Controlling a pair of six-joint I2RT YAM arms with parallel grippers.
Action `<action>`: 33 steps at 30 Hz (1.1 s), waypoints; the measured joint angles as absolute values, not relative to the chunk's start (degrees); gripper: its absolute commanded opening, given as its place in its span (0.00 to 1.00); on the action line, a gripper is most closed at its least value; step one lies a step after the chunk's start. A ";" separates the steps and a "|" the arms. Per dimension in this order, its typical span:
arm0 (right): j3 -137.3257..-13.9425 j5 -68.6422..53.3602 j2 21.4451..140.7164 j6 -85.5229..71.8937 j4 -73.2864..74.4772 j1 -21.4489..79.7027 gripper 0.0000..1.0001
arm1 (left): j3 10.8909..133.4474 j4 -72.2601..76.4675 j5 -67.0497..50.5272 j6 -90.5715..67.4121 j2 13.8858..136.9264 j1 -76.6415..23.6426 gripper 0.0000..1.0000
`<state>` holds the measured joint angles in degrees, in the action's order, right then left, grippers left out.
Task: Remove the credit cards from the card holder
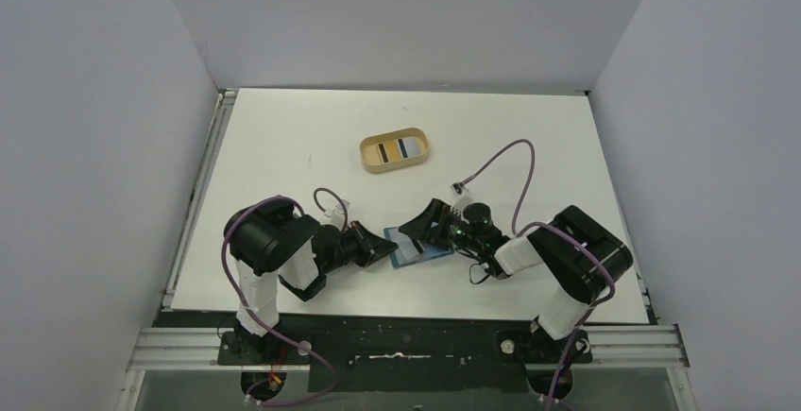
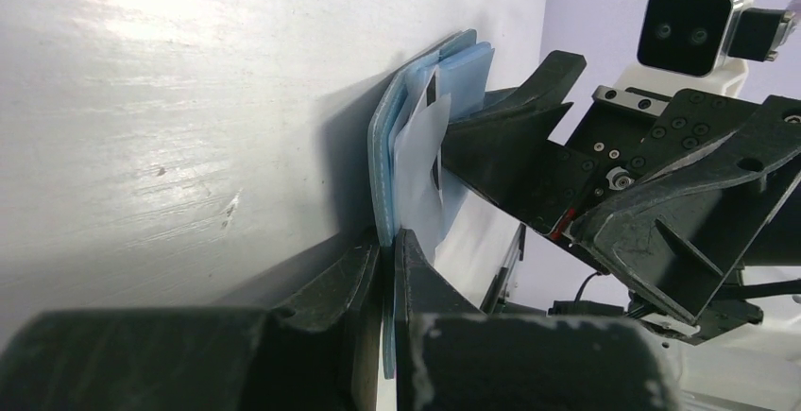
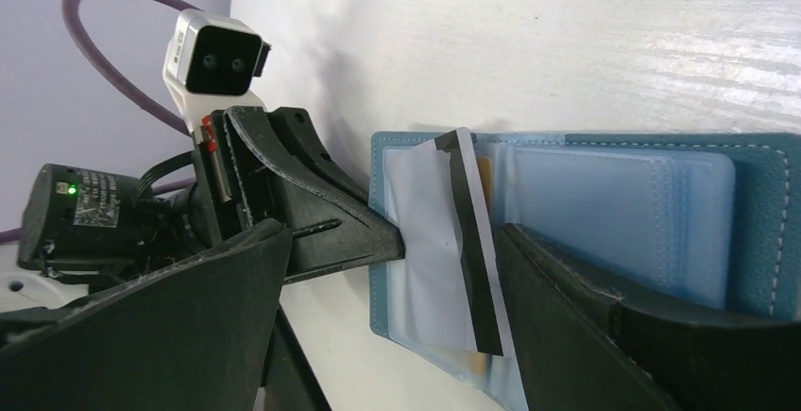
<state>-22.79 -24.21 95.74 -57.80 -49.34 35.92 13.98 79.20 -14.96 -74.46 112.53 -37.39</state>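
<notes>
Card holder edge inside left tool, beneath spread right tool.

i read card holder as matt stitched leatherette, glossy clear pockets; card smooth plastic; fingers rough matt plastic; counter semi-gloss, scuffed.

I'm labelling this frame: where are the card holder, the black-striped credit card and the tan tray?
card holder (image 3: 760, 222): right wrist view, teal outer cover at its right edge.
credit card (image 3: 425, 241): right wrist view, white face beside the black stripe.
tan oval tray (image 1: 395, 169): top external view, near wall.
</notes>
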 measured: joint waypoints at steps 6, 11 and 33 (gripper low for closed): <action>-20.67 -28.64 99.98 -62.63 -60.25 33.74 0.81 | 13.98 79.07 -15.22 -74.06 112.51 -36.91 0.00; -21.67 -37.39 108.03 -70.00 -72.77 35.14 0.80 | 14.94 78.91 -15.27 -73.30 112.51 -36.36 0.00; -27.35 -37.17 92.51 -54.83 -32.93 36.47 0.86 | 14.92 78.13 -15.38 -72.44 112.44 -35.90 0.00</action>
